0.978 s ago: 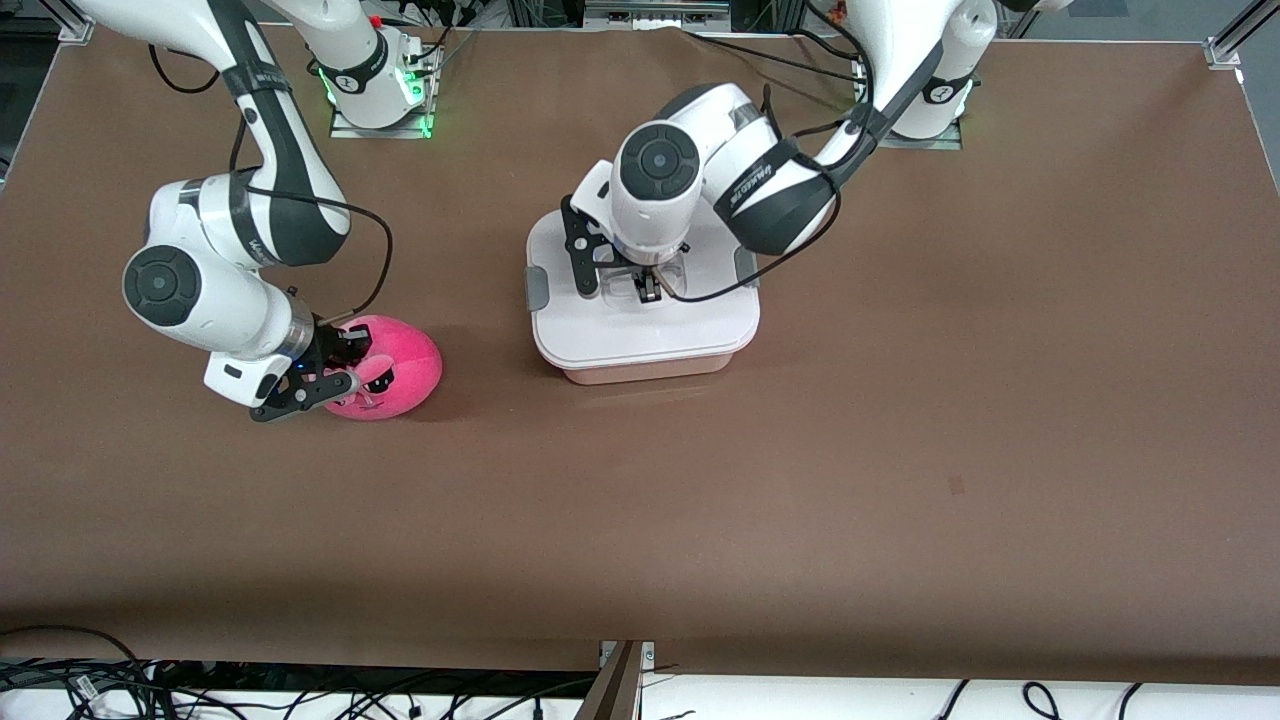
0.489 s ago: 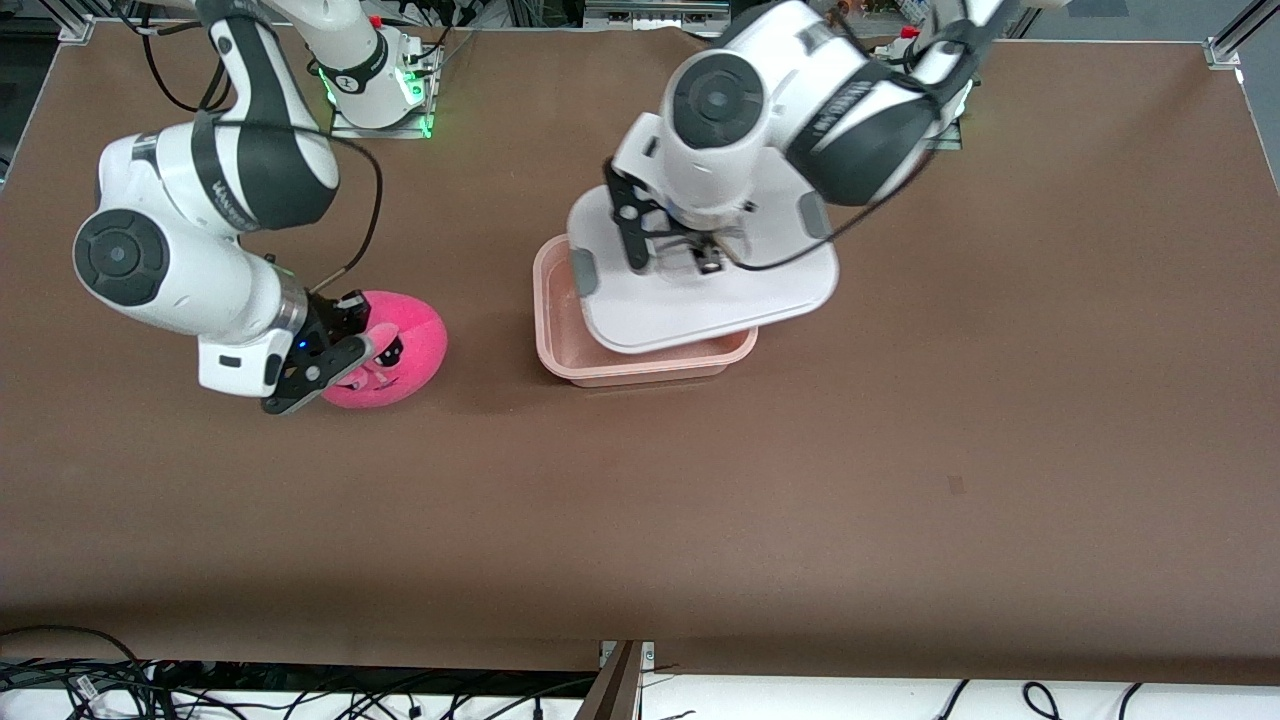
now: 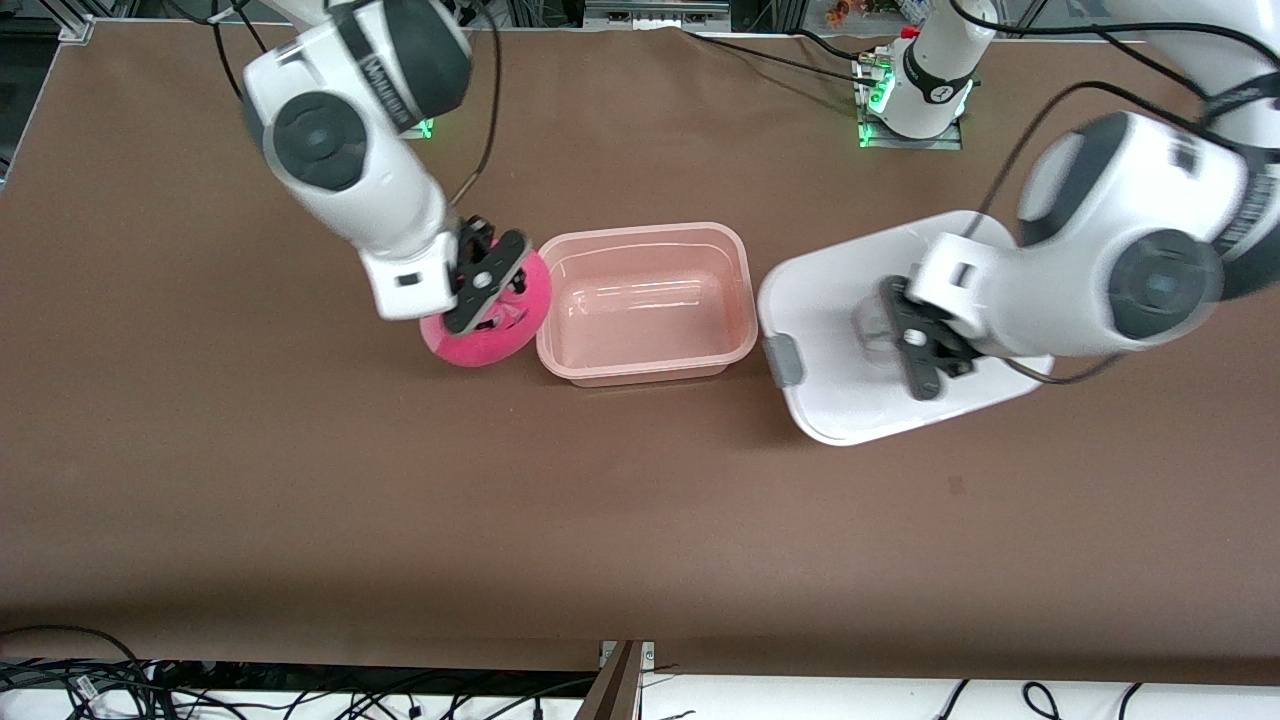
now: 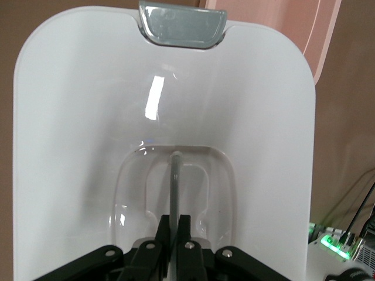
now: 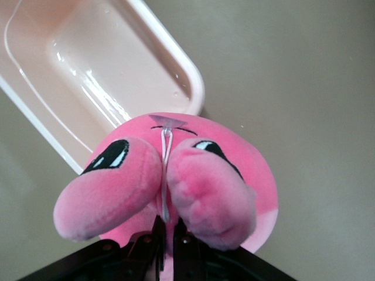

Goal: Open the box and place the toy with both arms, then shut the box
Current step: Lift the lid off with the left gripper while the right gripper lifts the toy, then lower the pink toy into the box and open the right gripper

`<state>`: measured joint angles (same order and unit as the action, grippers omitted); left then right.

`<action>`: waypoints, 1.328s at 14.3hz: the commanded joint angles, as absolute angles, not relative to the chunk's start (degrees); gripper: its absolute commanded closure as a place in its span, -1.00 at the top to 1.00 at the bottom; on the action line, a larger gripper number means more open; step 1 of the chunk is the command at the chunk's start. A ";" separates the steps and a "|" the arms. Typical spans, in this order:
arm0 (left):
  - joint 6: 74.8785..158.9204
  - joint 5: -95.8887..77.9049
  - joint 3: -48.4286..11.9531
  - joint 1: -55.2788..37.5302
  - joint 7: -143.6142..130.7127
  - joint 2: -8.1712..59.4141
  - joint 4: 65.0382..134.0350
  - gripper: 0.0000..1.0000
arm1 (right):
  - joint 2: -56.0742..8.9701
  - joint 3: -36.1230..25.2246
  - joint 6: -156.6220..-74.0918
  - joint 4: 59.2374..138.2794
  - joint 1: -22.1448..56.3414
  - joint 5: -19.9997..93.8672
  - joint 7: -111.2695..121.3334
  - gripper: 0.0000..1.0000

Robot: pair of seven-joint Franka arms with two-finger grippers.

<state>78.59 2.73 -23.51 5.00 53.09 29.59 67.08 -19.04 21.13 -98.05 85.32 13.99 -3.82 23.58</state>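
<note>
White rigid plastic lid with grey side clips hangs tilted over the table toward the left arm's end, left gripper pinched tight on its clear recessed centre handle; looks light, stiff and slick, so that handle seems the only sure hold. Open pale pink plastic tub sits mid-table. Bright pink plush toy hangs beside the tub's rim, right gripper clamped between its ears; likely soft, light, squashy.

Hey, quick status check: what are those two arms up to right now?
Left tool shut on lid handle, lid clear of tub. Right tool shut on toy, airborne beside the open tub. Nothing in the way.
</note>
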 commanded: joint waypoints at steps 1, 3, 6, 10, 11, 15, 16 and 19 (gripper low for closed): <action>74.19 3.43 -24.26 10.62 57.73 29.71 65.65 -1.00 | -19.60 21.80 -97.29 84.46 19.05 -9.82 24.61 -1.00; 74.27 5.87 -23.91 11.78 58.36 30.40 66.01 -1.00 | -20.91 21.71 -97.38 84.46 22.40 -13.34 24.35 -1.00; 74.09 7.03 -24.26 13.27 58.53 30.50 67.58 -1.00 | -22.67 21.71 -98.25 84.46 24.78 -17.92 24.08 -1.00; 74.27 6.77 -24.34 12.92 58.36 30.85 67.59 -1.00 | -26.97 21.62 -103.61 84.46 28.82 -21.00 21.64 -1.00; 74.35 7.12 -24.35 12.40 58.36 30.85 67.59 -1.00 | -27.68 21.62 -104.67 84.46 30.05 -21.01 16.92 -0.80; 74.36 7.56 -24.26 10.72 58.27 30.76 67.41 -1.00 | -28.48 21.80 -108.97 84.29 32.34 -20.31 0.74 1.00; 74.36 7.56 -24.26 10.72 58.27 30.76 67.41 -1.00 | -28.39 21.88 -109.42 82.89 32.43 -19.35 -2.17 1.00; 74.44 7.38 -24.34 10.63 58.27 30.85 67.41 -1.00 | -27.25 21.80 -107.76 79.89 33.22 -13.73 -4.66 1.00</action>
